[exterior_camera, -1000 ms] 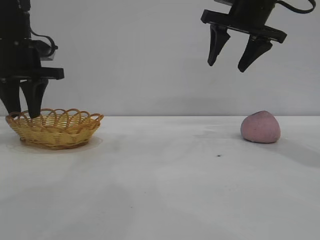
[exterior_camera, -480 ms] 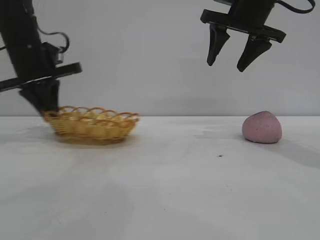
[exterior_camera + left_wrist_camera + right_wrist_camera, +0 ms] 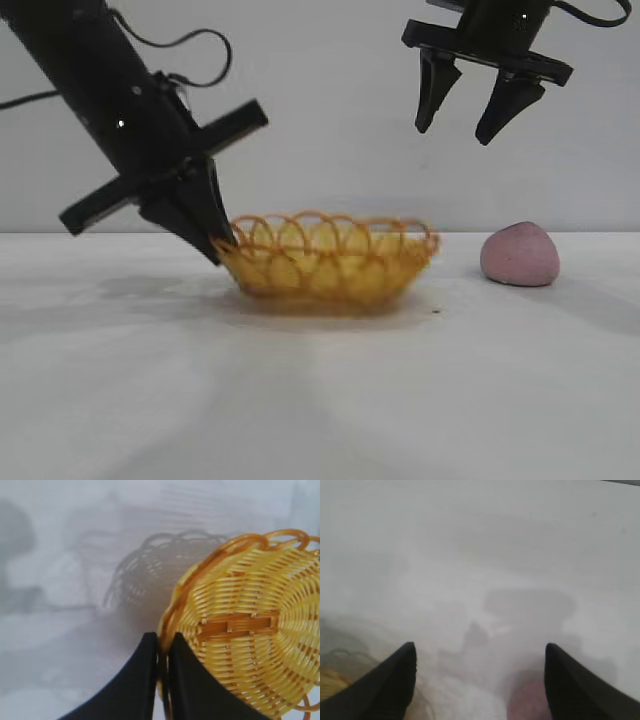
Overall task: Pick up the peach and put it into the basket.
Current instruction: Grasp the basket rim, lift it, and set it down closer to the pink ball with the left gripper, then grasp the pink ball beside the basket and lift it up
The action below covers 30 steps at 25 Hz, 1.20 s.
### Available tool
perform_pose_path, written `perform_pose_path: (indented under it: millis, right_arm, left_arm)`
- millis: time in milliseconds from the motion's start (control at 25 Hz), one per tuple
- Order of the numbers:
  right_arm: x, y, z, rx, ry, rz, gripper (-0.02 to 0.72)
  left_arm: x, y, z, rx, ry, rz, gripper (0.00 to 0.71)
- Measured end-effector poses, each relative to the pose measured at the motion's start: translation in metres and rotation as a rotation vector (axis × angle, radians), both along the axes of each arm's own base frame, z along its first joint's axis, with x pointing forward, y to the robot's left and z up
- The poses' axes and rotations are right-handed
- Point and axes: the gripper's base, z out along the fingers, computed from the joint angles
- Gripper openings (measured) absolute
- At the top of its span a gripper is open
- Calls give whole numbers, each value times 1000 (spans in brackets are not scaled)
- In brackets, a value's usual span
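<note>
The yellow wicker basket (image 3: 330,262) with its orange looped rim sits on the white table near the middle. My left gripper (image 3: 222,250) is shut on the basket's left rim, one finger inside and one outside (image 3: 161,645). The basket (image 3: 250,630) fills the right half of the left wrist view. The pink peach (image 3: 520,254) lies on the table to the right of the basket, apart from it. My right gripper (image 3: 455,130) hangs open and empty high above the gap between basket and peach. The peach shows blurred in the right wrist view (image 3: 527,702) near one finger.
The white table (image 3: 320,400) stretches in front of and to the left of the basket. A small dark speck (image 3: 436,310) lies on the table near the basket's right side. A plain grey wall stands behind.
My left gripper has dragged the basket to the right across the table, from the far left to near the middle, close to the peach. The right gripper and the peach have stayed put.
</note>
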Motion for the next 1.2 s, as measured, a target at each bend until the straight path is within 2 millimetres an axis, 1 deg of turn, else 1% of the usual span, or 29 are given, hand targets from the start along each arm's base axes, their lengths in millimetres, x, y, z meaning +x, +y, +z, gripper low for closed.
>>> perform_pose_path:
  millis: [160,200,240,360,400,480,560,600,640,680,720,800,920,1000,1040,1120,1200]
  right_arm:
    - [0,0,0,3,4,1,463]
    - [0,0,0,3,4,2,463]
    - [-1,0,0,3,6,2,463]
    - [-1,0,0,4,6,2,463]
    - [-1,0,0,3,6,3,463]
    - [-1,0,0,5,6,3,463]
    - [-1,0,0,4,6,5,463]
    - [-1,0,0,4,6,5,463]
    - [-1,1,0,5,6,4,463]
    - [-1,1,0,6,6,4,463]
    - [-1,1,0,7,6,4,463]
    - [-1,1,0,8,7,4,463]
    - [-1,1,0,8,9,4,463]
    - [-1,1,0,8,9,4,463]
    - [-1,1,0,10,11,4,463]
    - [-1,1,0,10,11,4,463]
    - [-1,1,0,10,12,4,463]
  left_arm:
    - [-4,-1,-4,6,3,15,0]
    - [-5,0,-5,5,4,21,69]
    - [-6,0,-5,5,5,23,69]
    - [-6,0,-4,3,5,25,237]
    - [-7,1,-4,5,2,24,307]
    - [-7,1,3,14,-21,10,430]
    - [-7,3,12,26,-56,-8,486]
    - [-7,6,19,32,-77,-14,469]
    - [-6,10,25,40,-100,-16,469]
    - [-4,16,31,55,-121,-20,511]
    - [-2,26,36,75,-143,-18,496]
    - [3,51,43,138,-172,-13,496]
    - [6,99,40,281,-114,19,496]
    - [6,124,37,375,-79,20,496]
    - [5,134,37,401,-69,27,496]
    - [3,146,43,453,-65,19,496]
    - [-1,151,57,507,-95,7,496]
